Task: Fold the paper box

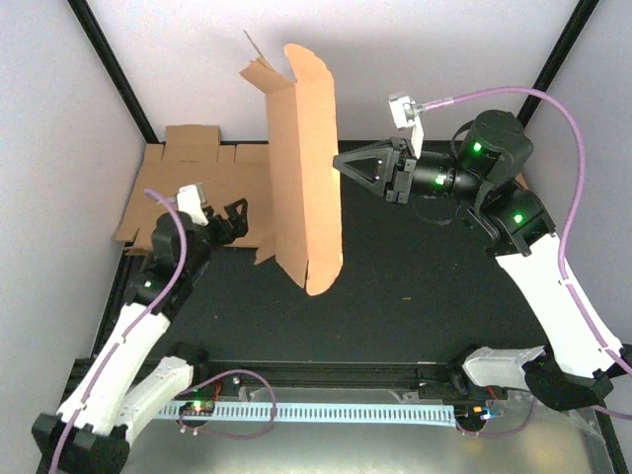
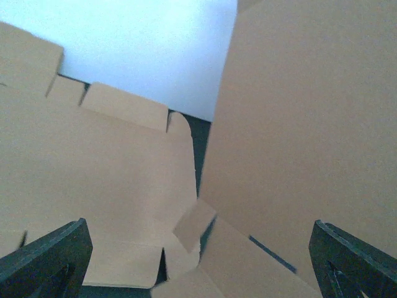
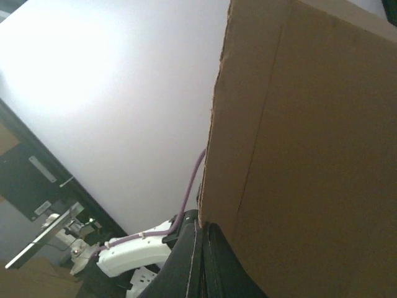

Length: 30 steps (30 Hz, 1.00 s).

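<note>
Held partly folded in the air above the dark table, the paper box is left of centre toward the rear. 1 big panel is upright and tall. Another, separate cardboard sheet lies flat on the table left of that panel, flaps and tabs spread toward the rear-left corner. Right gripper comes in level from the box's right side, jaws pinched fully together with the box's cardboard between them, tip right at the upright panel's right edge. Left gripper is over the flat sheet, just left of the upright panel, jaws spread wide, holding nothing. Its wrist view has the 2 fingers at the bottom corners, with box cardboard filling the space between. White wall behind the box.
</note>
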Each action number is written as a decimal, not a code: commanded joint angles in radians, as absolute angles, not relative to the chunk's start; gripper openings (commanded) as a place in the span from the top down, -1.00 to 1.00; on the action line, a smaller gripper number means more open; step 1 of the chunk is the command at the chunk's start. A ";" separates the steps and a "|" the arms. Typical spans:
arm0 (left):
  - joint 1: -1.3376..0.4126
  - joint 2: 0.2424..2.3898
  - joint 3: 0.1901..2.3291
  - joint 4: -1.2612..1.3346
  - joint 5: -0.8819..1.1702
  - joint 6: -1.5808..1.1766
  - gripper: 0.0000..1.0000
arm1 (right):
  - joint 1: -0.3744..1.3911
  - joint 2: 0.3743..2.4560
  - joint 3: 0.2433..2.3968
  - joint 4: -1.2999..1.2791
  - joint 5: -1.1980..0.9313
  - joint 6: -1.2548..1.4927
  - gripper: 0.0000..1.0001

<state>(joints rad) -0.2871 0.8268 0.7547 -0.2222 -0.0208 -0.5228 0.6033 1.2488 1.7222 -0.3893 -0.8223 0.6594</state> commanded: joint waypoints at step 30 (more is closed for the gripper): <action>-0.199 0.752 0.741 -0.656 -0.045 -0.467 -0.97 | 0.159 1.175 0.765 -0.401 -0.445 0.424 -0.86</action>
